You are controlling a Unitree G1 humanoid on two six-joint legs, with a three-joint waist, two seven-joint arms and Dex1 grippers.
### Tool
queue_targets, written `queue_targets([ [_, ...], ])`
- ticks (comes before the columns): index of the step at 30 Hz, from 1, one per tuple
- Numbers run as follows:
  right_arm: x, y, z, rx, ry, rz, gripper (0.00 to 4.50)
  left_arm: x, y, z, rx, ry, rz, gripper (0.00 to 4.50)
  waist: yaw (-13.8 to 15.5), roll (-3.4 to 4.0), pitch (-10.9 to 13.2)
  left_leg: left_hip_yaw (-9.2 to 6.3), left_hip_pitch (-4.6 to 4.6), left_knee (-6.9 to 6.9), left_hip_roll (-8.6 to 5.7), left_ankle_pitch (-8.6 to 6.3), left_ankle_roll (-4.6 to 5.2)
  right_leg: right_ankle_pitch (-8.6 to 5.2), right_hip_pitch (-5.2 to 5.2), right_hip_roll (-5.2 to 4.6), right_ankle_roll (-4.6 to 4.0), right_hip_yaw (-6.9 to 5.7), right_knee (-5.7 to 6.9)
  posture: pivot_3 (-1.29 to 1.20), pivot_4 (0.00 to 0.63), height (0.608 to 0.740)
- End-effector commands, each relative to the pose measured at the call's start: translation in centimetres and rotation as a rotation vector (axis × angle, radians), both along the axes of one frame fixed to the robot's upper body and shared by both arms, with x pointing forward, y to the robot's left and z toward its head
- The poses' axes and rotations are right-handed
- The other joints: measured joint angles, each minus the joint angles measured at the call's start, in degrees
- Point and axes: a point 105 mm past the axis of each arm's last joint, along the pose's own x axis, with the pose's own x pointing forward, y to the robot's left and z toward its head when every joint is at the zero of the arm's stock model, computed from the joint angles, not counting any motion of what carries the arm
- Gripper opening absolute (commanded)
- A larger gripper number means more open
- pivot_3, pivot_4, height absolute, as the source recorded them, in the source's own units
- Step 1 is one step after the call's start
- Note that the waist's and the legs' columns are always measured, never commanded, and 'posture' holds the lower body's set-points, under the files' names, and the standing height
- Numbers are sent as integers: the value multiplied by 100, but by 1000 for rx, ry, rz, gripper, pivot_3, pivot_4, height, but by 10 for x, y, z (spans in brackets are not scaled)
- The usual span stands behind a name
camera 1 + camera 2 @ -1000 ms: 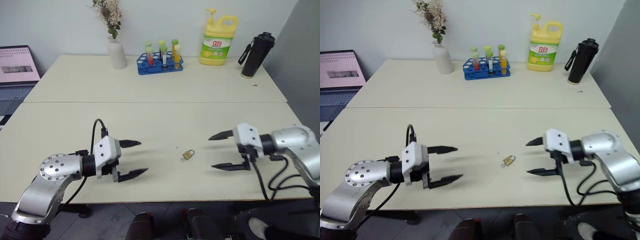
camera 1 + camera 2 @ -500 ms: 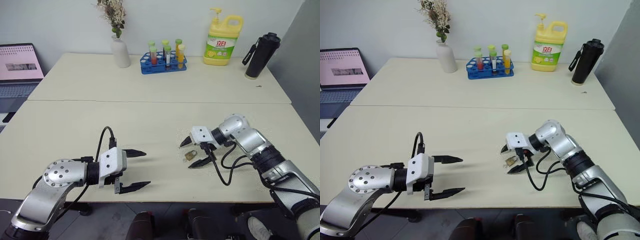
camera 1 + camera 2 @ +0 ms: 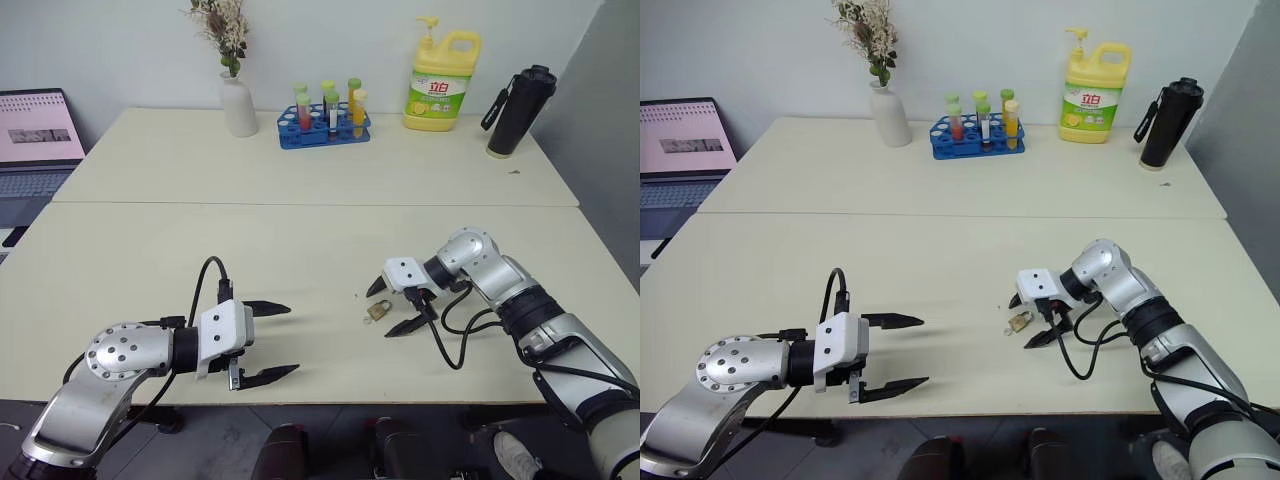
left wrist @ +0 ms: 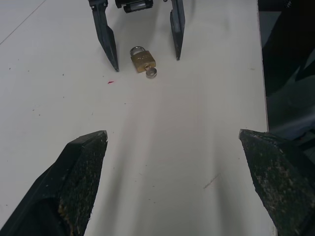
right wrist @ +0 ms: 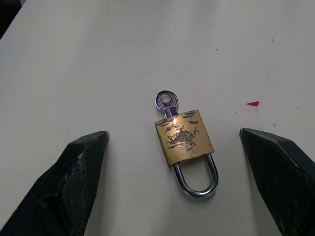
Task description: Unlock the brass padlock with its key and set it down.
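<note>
While the padlock (image 5: 185,143) lies flat between the wide jaws of the right gripper (image 3: 396,307) | key (image 5: 166,102) sticks out its bottom; squeeze the gold body only | left gripper (image 3: 270,341) wide, empty, well apart

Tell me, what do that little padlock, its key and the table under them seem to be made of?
The brass padlock has a yellow metal body, likely brass, scuffed and glinting; its curved shackle looks like polished steel, mirror-bright. The key seems silvery metal, with a shiny ring end. The table looks like matte cream laminate, though painted wood is possible.
</note>
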Motion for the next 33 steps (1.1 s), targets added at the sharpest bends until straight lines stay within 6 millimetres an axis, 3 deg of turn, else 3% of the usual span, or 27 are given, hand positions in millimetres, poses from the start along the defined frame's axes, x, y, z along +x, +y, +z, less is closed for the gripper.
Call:
queue_targets([
  [1,-1,-3,-6,-52,4,26,3941,1,-2,5,-1,-37,-20,4500,0,0,0,0,0,0,0,0,0,0,0,0,0,0,0,0,150,740],
  [9,1,-3,-13,-60,-17,12,1345,0,-4,3,-5,-35,-21,4500,-3,-1,-3,5,19,0,2,0,0,0,12,1,0,1,4,0,150,740],
  [11,0,-5,-13,-59,-28,10,926,1,-4,2,-7,-33,-16,4500,-4,-1,-4,6,21,0,2,0,0,0,13,2,0,1,5,0,150,740],
  [17,15,-4,4,73,-111,-133,931,16,-1,6,-71,-46,65,4500,-3,-2,-6,6,21,4,2,1,1,2,14,2,-2,2,8,0,150,740],
  [21,13,-16,19,162,-177,-236,931,29,-2,17,-170,-39,150,4500,17,0,-5,0,10,5,1,1,0,2,9,2,-2,4,7,0,150,740],
  [29,5,-33,37,203,-462,-372,931,37,-13,37,-308,58,190,4500,-36,-1,-4,-8,-5,2,-5,0,0,-4,2,1,10,3,2,0,150,740],
  [33,-3,-43,52,186,-723,-438,931,42,-28,52,-371,105,142,4500,-5,0,-4,-16,-6,1,-1,1,-1,-8,1,6,16,3,4,0,150,740],
])
